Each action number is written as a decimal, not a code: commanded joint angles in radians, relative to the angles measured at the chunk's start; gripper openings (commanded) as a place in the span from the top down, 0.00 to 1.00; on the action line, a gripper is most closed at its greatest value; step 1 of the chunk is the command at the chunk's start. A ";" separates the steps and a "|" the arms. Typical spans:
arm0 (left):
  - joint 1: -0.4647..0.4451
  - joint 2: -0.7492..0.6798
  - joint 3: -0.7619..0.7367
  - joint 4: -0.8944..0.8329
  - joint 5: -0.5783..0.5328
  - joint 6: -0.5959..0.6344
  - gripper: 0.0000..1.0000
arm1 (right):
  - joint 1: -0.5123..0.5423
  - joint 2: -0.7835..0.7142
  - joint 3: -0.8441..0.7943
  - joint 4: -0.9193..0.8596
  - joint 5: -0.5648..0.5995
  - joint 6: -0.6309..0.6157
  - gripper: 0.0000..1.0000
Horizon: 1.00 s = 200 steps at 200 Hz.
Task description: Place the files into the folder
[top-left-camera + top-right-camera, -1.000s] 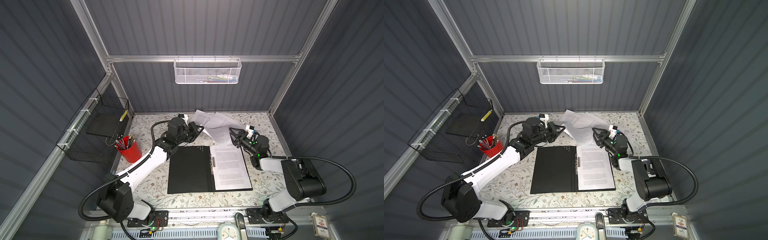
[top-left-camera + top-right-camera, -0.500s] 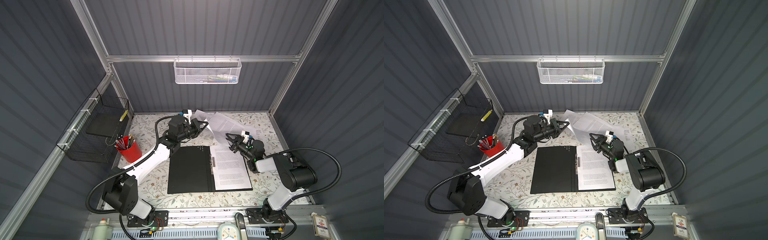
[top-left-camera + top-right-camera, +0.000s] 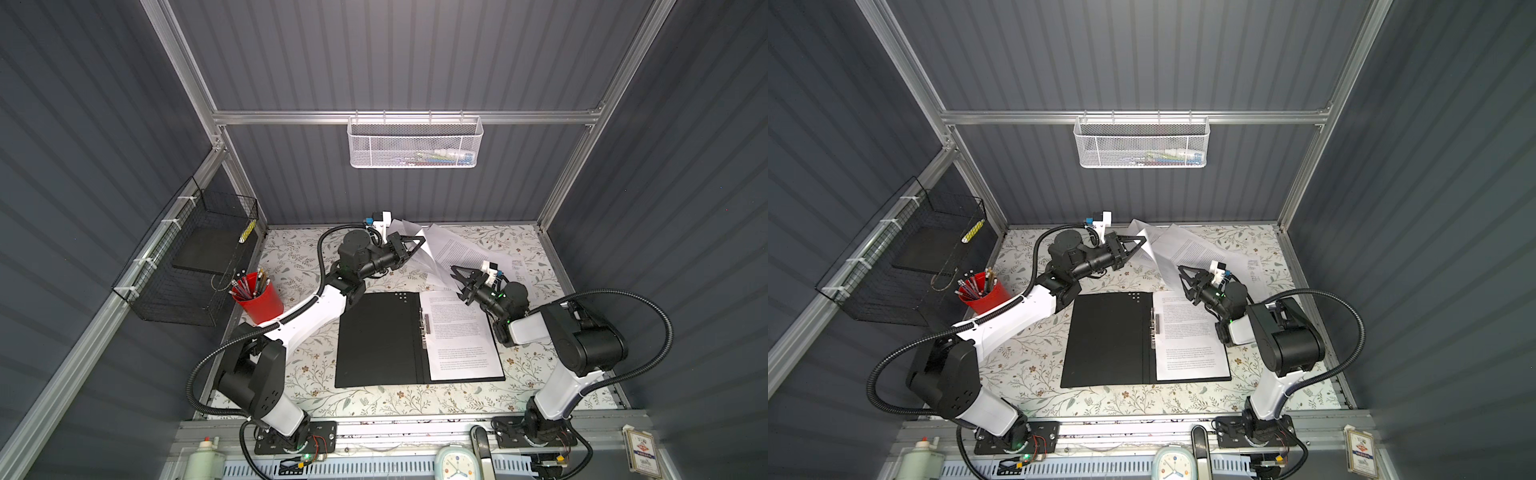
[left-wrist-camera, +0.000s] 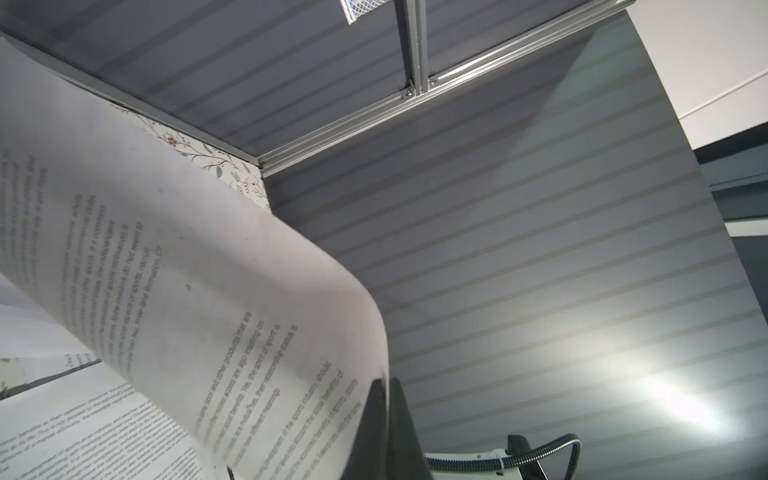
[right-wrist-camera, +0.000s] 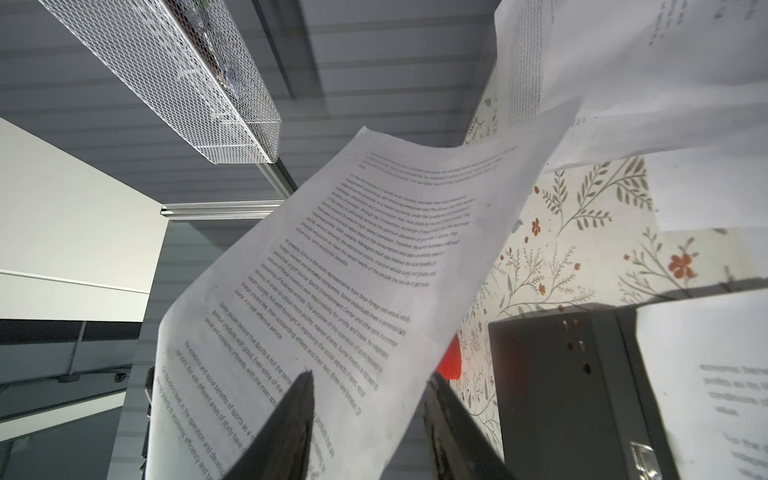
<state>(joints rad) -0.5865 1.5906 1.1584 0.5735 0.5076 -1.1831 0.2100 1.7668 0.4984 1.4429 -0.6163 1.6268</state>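
Open folder is lying flat across the middle of the table; it is sitting low, leaving air above it free. A lifted sheet is hanging curled behind it, pinched at one edge by the left gripper, and is screening the gap towards the right gripper, whose jaws are standing apart beside the sheet's lower edge. Loose sheets are covering the back right. A red pencil cup is standing near the wire basket on the left wall. The left arm is crossing between cup and folder. A bare strip is running along the front.

Grey ribbed walls, alu frame w/ mesh basket, floral tabletop.
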 commanded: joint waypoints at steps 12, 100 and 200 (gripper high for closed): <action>-0.009 0.053 0.024 0.165 0.093 -0.022 1.00 | 0.004 -0.001 0.023 0.037 -0.022 0.007 0.54; -0.009 0.066 -0.013 0.457 0.132 -0.138 0.99 | 0.006 0.011 0.031 0.037 -0.018 0.004 0.45; -0.004 0.097 0.049 0.324 0.103 -0.053 0.98 | -0.001 0.002 -0.006 0.037 0.011 0.012 0.26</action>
<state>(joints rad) -0.5957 1.6768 1.1465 0.9878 0.6277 -1.3128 0.2165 1.7679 0.5236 1.4509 -0.6239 1.6363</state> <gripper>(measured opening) 0.043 0.707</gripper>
